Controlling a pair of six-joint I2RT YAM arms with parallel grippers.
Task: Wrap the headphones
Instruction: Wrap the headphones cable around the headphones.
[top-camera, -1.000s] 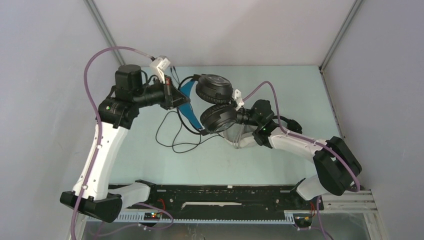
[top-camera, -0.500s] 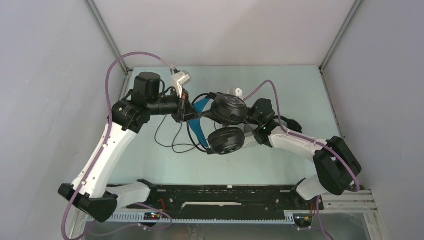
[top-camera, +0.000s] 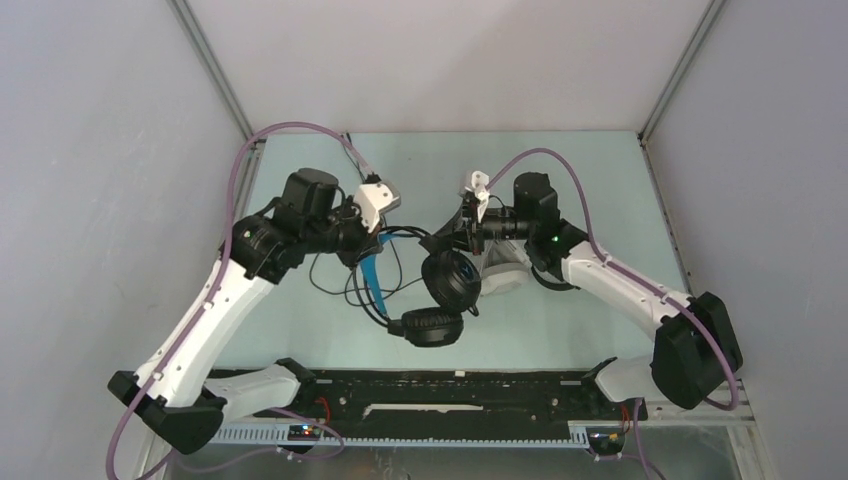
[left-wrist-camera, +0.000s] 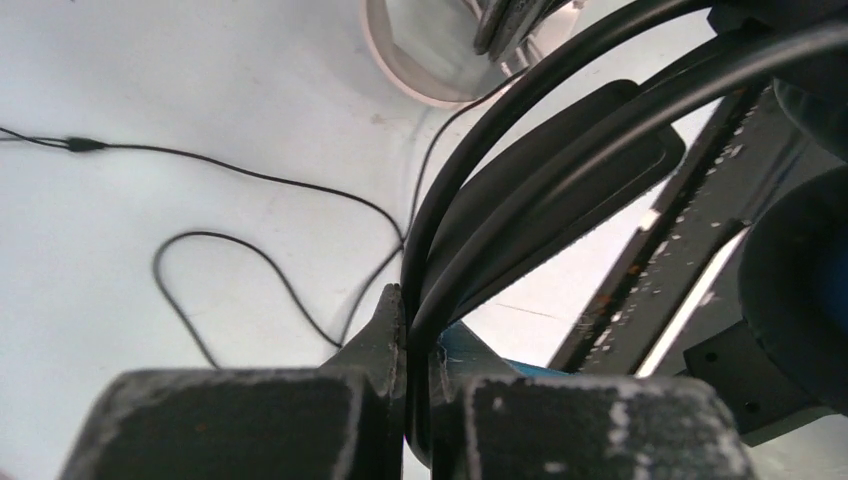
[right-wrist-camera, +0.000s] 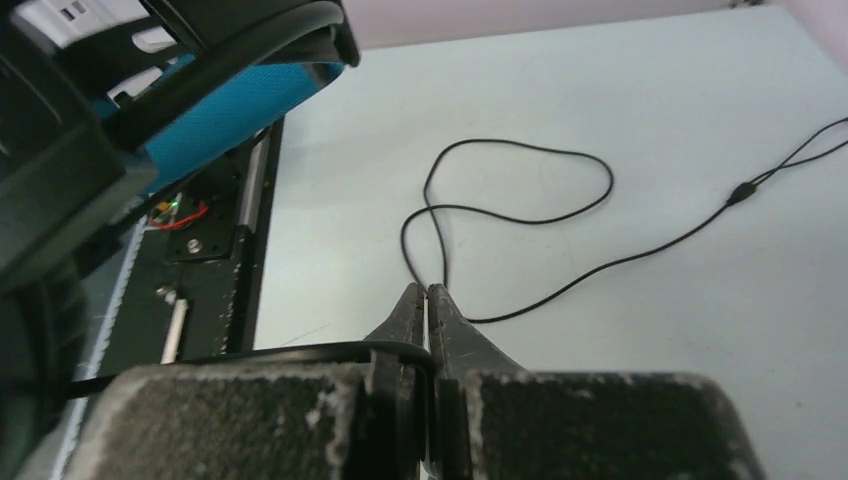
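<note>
The black headphones with a blue headband (top-camera: 373, 272) hang in the air over the middle of the table, ear cups (top-camera: 447, 281) low and toward the near side. My left gripper (top-camera: 366, 240) is shut on the black headband frame (left-wrist-camera: 520, 150), as the left wrist view (left-wrist-camera: 420, 335) shows. My right gripper (top-camera: 446, 236) is shut on the black headband frame, which runs between its jaws in the right wrist view (right-wrist-camera: 428, 300). The white-grey headphones (top-camera: 501, 272) lie partly under the right arm. The smaller all-black headphones are hidden.
Loose loops of cable (top-camera: 335, 283) lie on the pale table under the left arm and show in the right wrist view (right-wrist-camera: 520, 180). The black base rail (top-camera: 450, 385) runs along the near edge. Grey walls close in the left, back and right sides.
My left gripper has carried the headband toward the near side. The ear cups have swung down and nearer. My right gripper has moved down a little and holds the headband frame.
</note>
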